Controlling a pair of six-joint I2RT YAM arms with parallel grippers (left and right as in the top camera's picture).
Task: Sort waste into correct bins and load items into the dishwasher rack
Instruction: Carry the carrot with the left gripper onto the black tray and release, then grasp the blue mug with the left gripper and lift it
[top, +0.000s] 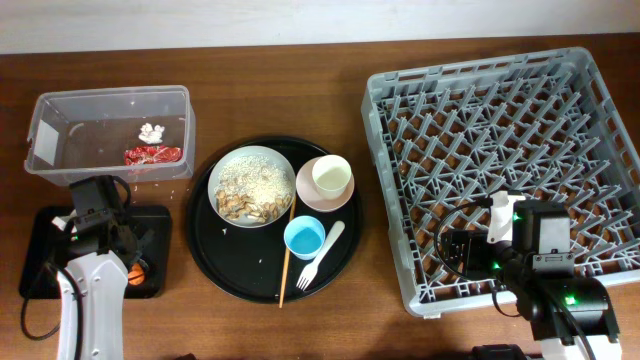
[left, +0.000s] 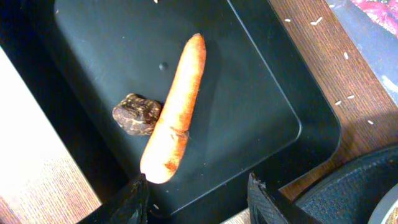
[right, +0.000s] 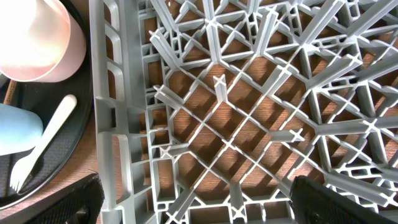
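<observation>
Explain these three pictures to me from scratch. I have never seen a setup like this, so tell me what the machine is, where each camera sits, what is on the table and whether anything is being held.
This is a robot with two arms at a wooden table. The overhead view looks straight down; the other two cameras ride on the wrists.

The left gripper is open, holding nothing, over a shallow black tray where an orange carrot piece lies against a dark lump. The right gripper is open and empty too, over the grey dishwasher rack, which holds nothing.

Behind the left arm, a clear tub holds a red wrapper and a white scrap. In the middle, a round black tray carries a plate of beige scraps, a cream cup in a pink bowl, a blue cup, a white fork and a chopstick.
</observation>
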